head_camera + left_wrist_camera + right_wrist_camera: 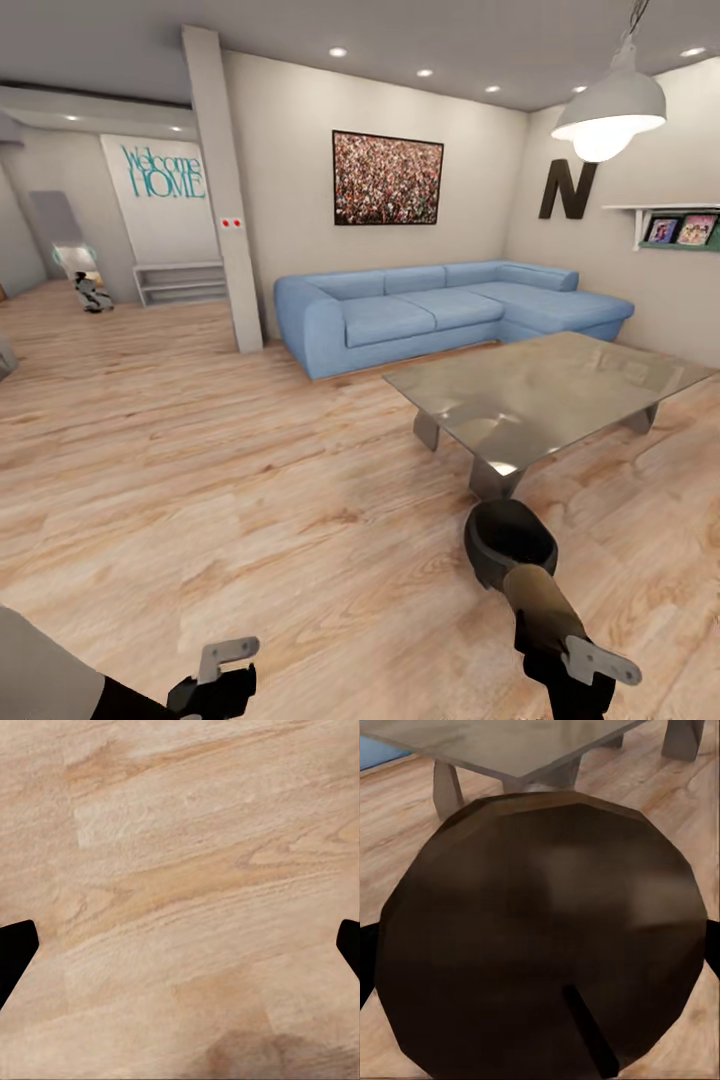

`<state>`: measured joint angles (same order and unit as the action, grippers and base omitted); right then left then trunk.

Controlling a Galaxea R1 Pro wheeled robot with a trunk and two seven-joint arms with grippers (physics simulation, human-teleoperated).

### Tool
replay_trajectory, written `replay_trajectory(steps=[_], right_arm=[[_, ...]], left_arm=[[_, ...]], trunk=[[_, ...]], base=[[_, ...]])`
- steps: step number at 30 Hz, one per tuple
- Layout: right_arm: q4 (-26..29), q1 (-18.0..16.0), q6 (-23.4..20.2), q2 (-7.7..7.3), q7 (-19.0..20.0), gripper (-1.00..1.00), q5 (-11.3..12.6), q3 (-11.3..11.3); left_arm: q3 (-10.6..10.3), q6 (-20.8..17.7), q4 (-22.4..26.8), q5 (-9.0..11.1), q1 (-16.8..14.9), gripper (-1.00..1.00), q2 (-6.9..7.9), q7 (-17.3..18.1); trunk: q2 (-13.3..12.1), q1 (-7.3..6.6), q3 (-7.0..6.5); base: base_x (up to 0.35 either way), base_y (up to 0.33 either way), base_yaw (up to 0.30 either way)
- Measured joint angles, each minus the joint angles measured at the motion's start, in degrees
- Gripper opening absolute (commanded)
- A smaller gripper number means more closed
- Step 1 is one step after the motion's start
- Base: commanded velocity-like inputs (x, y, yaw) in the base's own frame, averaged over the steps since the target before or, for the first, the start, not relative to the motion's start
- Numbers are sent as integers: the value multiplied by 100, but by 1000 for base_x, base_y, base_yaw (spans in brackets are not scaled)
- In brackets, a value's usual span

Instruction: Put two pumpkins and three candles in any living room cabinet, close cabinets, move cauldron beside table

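Observation:
The cauldron point(508, 540), a dark brown round pot, is just in front of the near slab leg of the grey glossy table point(560, 385). My right arm point(545, 605) reaches to its near side. In the right wrist view a dark brown candle looms very close, with my right gripper point(540, 952) closed on it and a fingertip point(366, 960) at each side of it. Whether the pot rests on the floor I cannot tell. My left gripper point(215, 680) hangs open over bare wood floor point(180, 870). The pumpkins, other candles and cabinet are out of view.
A blue corner sofa point(440, 310) stands against the far wall behind the table. A white pillar point(225, 190) divides the room from a hallway at the left. A pendant lamp point(608, 110) hangs at the upper right. Wood floor point(200, 450) stretches to the left.

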<state>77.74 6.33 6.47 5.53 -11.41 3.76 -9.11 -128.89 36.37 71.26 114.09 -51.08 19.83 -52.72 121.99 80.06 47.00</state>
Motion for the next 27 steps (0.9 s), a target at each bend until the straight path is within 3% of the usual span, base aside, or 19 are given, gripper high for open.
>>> replay_trajectory(steps=[3, 5, 9, 12, 13, 19, 23, 26, 27], right_arm=[[-167, 0, 41, -1, 5, -100, -12, -23], [-394, 1, 95, -1, 22, -100, -3, -39], [-672, 0, 461, -2, 40, -100, -25, -44], [-697, 0, 652, 2, 21, -100, -25, -43], [-705, 0, 726, 7, 12, -100, -31, -37], [-736, 0, 734, -1, 20, -100, -27, -47], [-895, 0, 737, -33, 29, -100, -5, -303], [-923, 0, 740, -41, 35, -100, 9, -395], [-930, 0, 741, -44, 36, -100, 16, -414]], left_arm=[[-72, -1, -274, 141, 2, 100, -56, 105], [-107, -2, -574, 252, 53, 100, -101, 355], [-124, -4, -764, 432, 146, 100, -157, 562], [-125, -7, -815, 461, 156, 100, -263, 582], [-133, -43, -1049, 469, 268, 100, -504, 588], [-134, -38, -1089, 505, 315, 100, -541, 582], [-141, -38, -1177, 594, 325, 100, -592, 588], [-140, -48, -1368, 620, 404, 100, -708, 590], [-138, -55, -1535, 620, 498, 100, -837, 592]], trunk=[[-120, -66, -54], [-201, -110, -90], [-361, -198, -162], [-402, -221, -181], [-402, -220, -180], [-402, -221, -191], [-402, -221, -206], [-402, -221, -216], [-402, -220, -219]], base=[[0, 0, -74], [0, 0, -19], [0, 0, -4], [0, 0, 0], [0, 0, 0], [0, 0, -146], [0, 0, -266], [0, -113, -272], [0, -241, -273]])
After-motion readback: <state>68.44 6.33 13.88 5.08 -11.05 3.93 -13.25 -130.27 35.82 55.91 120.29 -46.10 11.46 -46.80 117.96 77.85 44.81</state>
